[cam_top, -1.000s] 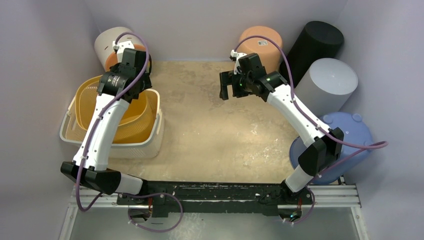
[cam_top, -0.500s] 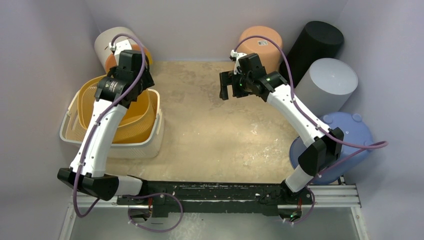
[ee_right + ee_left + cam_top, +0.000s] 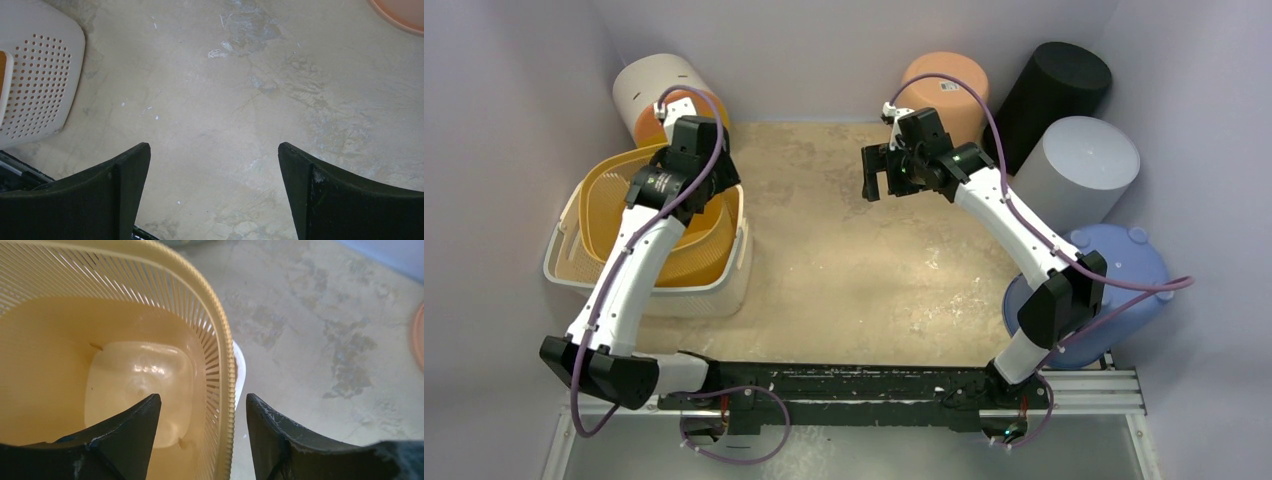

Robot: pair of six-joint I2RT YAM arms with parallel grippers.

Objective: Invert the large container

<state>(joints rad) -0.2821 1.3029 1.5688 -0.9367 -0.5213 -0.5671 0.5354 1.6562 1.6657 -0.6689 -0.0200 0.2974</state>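
Left gripper (image 3: 202, 401) hangs with jaws spread and nothing in them, astride the rim of the yellow slatted basket (image 3: 150, 305): one finger is inside the bowl, the other outside over the bare table (image 3: 325, 315). The basket, judged to be the large container, sits upright, nested inside a white perforated basket (image 3: 719, 283) whose edge shows as a sliver just outside the rim, ahead of the outer finger. The thin plastic ribs suggest a light, springy shell that would flex under a pinch. The rolled rim directly between the fingers looks the stiffest place to take hold, while the glossy floor below the inner finger offers no purchase. Being nested, it will likely need lifting clear of the white one before tipping. Right gripper (image 3: 214, 150), likewise spread and empty, hovers over open tabletop, with the white basket's corner lying beyond one finger.
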